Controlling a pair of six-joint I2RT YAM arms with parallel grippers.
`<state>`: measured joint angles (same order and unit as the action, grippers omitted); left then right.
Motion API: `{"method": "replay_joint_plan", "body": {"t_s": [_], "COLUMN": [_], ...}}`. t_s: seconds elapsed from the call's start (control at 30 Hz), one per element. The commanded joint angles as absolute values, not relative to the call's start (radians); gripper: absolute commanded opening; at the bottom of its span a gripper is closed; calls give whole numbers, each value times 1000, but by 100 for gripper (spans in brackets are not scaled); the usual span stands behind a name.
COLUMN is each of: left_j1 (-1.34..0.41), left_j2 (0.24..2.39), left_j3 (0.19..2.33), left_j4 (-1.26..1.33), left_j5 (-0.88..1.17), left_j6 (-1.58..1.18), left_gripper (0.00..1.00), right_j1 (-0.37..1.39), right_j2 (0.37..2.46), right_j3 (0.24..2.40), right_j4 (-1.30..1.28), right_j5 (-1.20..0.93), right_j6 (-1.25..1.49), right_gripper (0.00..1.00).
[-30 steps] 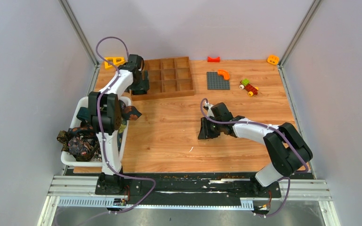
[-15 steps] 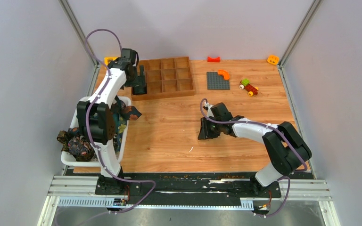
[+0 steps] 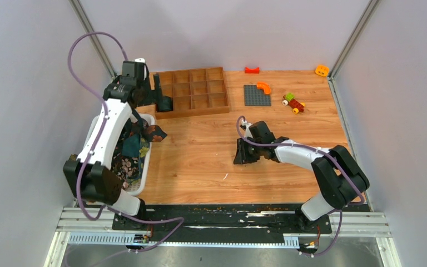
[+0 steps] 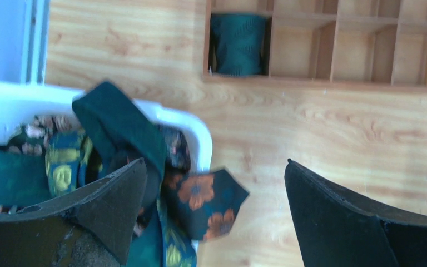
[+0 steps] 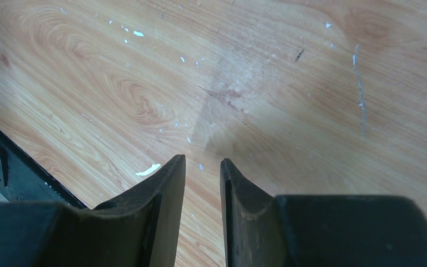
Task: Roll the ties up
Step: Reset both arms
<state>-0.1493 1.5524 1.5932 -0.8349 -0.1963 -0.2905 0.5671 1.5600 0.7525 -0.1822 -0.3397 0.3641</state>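
Left wrist view: left pincer (image 4: pixel 214 167) gapes empty over the tub (image 4: pixel 204 142) of ties (image 4: pixel 119 119), seemingly to take another; right wrist view: right pincer (image 5: pixel 203 162) narrowly apart.

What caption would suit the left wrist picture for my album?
Open left gripper above a white basket of patterned ties, one rolled tie already in the wooden tray.

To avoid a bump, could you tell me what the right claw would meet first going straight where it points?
The bare wooden table: the right claw points down at it with nothing in between, though how near is unclear.
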Motion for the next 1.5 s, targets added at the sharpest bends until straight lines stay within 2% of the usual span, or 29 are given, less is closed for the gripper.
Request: {"method": "replay_joint_plan", "body": {"t_s": [0.0, 0.27, 0.6, 0.77, 1.1, 1.47], "left_j1": [-154, -153, -153, -153, -153, -153], "left_j2": [1370, 1073, 819, 706, 522, 522], "left_j3": [1436, 1195, 948, 893, 781, 779], "left_j4": [-805, -818, -788, -758, -668, -672], "left_j5": [-132, -60, -36, -18, -43, -40], "left_j6": [-305, -274, -260, -290, -294, -299], "left_gripper": [100, 100, 100, 100, 100, 100], "right_j1": [570, 585, 591, 592, 591, 591], "right_j2": [1459, 1229, 996, 908, 882, 895], "right_j3": [729, 699, 665, 524, 442, 449], "right_j4": [-118, -100, 57, 246, 309, 304], "right_j5": [-310, -113, 194, 206, 192, 189], "right_j6": [362, 339, 222, 147, 150, 145], "right_gripper": [31, 32, 41, 51, 80, 92]}}
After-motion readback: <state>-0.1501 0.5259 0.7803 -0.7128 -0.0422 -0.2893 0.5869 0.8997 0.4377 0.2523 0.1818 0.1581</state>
